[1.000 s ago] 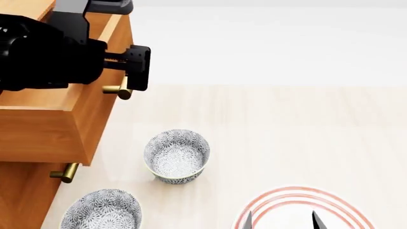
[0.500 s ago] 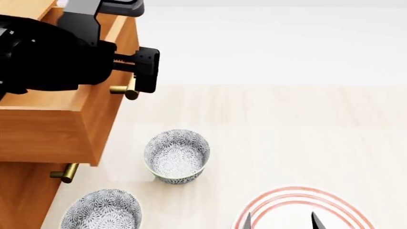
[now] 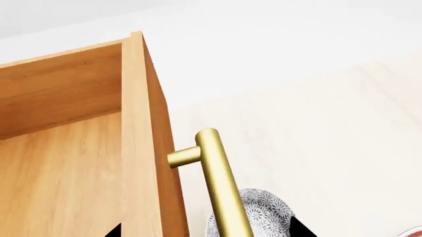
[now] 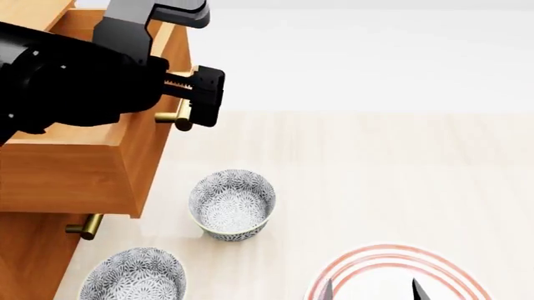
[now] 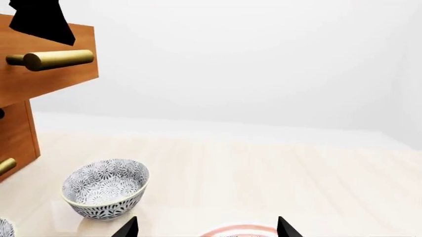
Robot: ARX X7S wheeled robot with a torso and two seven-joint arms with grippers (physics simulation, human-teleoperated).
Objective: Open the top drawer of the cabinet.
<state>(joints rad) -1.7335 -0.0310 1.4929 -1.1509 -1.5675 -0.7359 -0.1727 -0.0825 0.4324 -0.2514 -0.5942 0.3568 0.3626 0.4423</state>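
Observation:
The cabinet (image 4: 25,250) stands at the left of the head view. Its top drawer (image 4: 150,165) is pulled partly out, with the wooden inside (image 3: 59,168) showing in the left wrist view. My left gripper (image 4: 200,109) is at the brass bar handle (image 4: 177,119). In the left wrist view the gripper (image 3: 204,232) has its jaws wide apart, astride the drawer front (image 3: 148,163) and the handle (image 3: 221,187). My right gripper (image 4: 372,290) is open and empty, low over a plate. From the right wrist view the drawer (image 5: 59,74) and handle (image 5: 53,59) show at a distance.
Two patterned bowls (image 4: 232,203) (image 4: 134,275) stand on the pale floor in front of the cabinet. A white plate with red rings (image 4: 392,272) lies under my right gripper (image 5: 204,229). A lower drawer's brass handle (image 4: 85,226) sticks out below the top drawer.
The top drawer has slid further out of the cabinet, to the right in the head view, and my left gripper has moved with its handle. The right gripper has stayed put.

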